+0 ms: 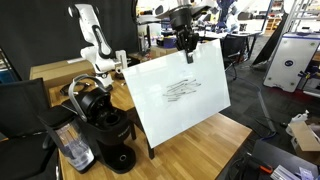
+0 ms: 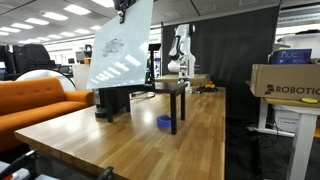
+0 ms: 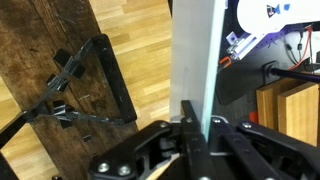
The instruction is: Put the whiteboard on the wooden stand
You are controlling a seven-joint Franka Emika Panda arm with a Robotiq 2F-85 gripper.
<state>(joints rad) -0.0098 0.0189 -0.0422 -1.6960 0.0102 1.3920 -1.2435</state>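
The whiteboard (image 1: 178, 88) is a large thin white board with a dark scribble. It hangs tilted over the light wooden table, and my gripper (image 1: 186, 42) is shut on its top edge. In an exterior view the board (image 2: 120, 45) is high up with the gripper (image 2: 124, 8) above it. The dark-brown wooden stand (image 2: 172, 90) is beside and behind the board's lower edge, and only a leg (image 1: 150, 150) shows under the board. In the wrist view the board (image 3: 195, 50) is edge-on between the fingers (image 3: 195, 125), with the stand's dark frame (image 3: 105, 80) below. Contact between board and stand cannot be told.
A black coffee machine (image 1: 105, 122) stands close to the board's lower corner and also shows in an exterior view (image 2: 110, 100). A small blue object (image 2: 164, 122) lies on the table by the stand. An orange couch (image 2: 40, 100) and a cardboard box (image 2: 285, 80) flank the table.
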